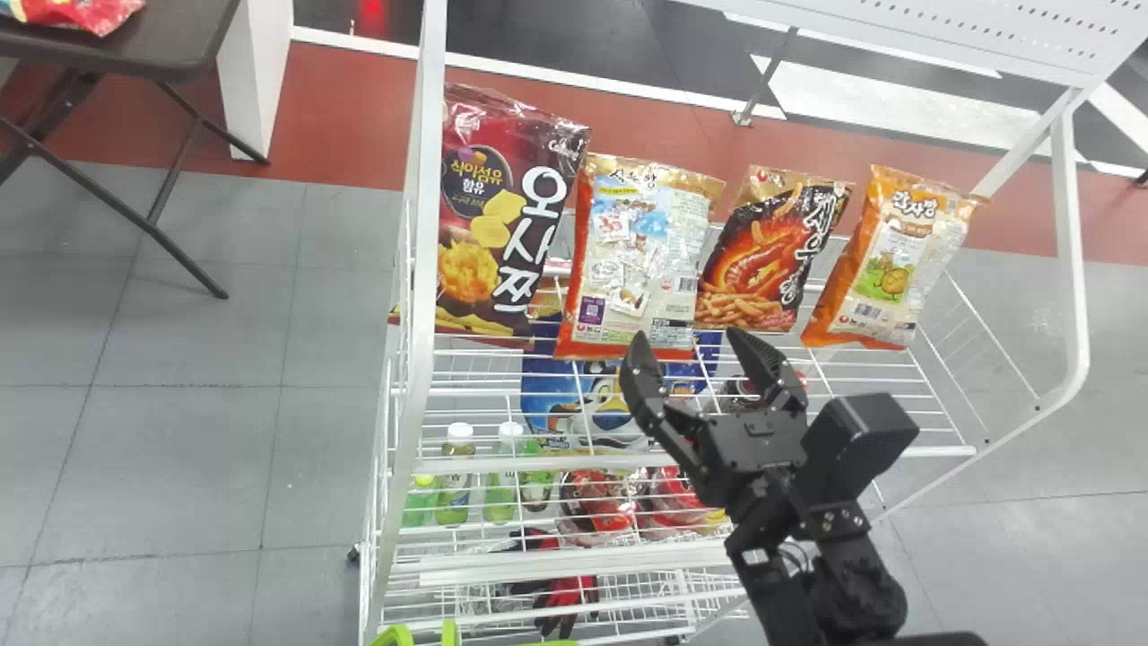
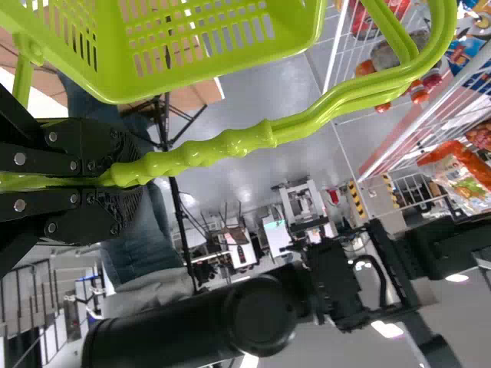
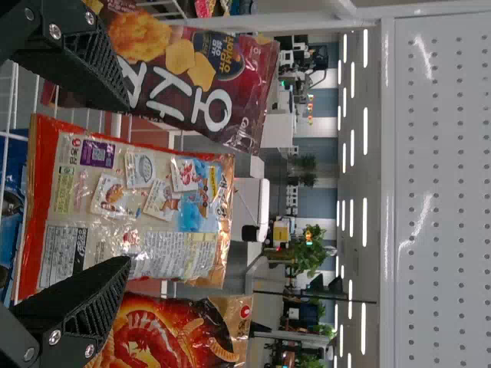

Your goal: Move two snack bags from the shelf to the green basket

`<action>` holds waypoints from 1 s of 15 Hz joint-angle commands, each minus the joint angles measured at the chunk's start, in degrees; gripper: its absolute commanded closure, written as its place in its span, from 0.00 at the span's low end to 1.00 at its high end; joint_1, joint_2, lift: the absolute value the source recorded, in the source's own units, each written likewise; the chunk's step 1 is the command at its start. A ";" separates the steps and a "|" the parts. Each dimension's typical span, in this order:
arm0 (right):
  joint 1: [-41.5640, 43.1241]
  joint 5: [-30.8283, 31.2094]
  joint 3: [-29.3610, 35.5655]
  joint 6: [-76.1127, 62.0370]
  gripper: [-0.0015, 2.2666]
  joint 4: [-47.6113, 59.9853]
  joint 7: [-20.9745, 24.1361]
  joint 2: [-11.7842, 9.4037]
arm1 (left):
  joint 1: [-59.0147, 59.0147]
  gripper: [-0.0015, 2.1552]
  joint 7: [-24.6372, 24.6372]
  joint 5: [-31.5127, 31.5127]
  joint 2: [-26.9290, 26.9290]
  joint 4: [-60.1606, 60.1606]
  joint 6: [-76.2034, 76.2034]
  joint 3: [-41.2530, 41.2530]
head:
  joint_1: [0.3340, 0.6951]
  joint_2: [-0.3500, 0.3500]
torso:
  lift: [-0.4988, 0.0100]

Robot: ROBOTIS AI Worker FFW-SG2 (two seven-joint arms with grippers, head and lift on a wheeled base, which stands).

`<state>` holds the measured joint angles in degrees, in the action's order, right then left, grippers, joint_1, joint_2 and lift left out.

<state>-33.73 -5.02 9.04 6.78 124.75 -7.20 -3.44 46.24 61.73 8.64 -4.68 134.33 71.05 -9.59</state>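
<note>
Standing just beyond the widely spread right gripper [image 1: 687, 339], the red-edged, pale-faced snack bag [image 1: 635, 256].

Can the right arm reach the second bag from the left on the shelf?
Probably yes: the right claw is open in front of that bag, and nothing visible stands between them.

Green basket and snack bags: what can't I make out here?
- Green basket's contents: left wrist view, cut off by the top edge; head view, by the bottom edge.
- Maroon bag's left edge: head view, behind the white post.
- Blue bag's upper part: head view, behind the white-and-orange bag.
- Shrimp bag's far side: right wrist view, cut off by the bottom edge.
</note>
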 commanded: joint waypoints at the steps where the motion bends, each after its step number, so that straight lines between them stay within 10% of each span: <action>1: 5.42 0.37 0.98 4.25 0.05 -2.75 -0.01 -0.43 | -0.71 0.95 -0.11 -0.56 -0.33 -0.04 1.33 -0.78 | 1.00 0.00 | 0.95; 15: 23.35 2.12 0.63 4.08 0.05 -20.68 -1.41 -0.78 | -2.74 0.95 -0.99 -1.26 -0.24 -1.44 4.14 -0.78 | 1.00 0.00 | 0.95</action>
<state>-11.06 -2.94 10.00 10.62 104.66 -8.44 -4.23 43.56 60.66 7.37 -4.87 132.70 75.20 -10.48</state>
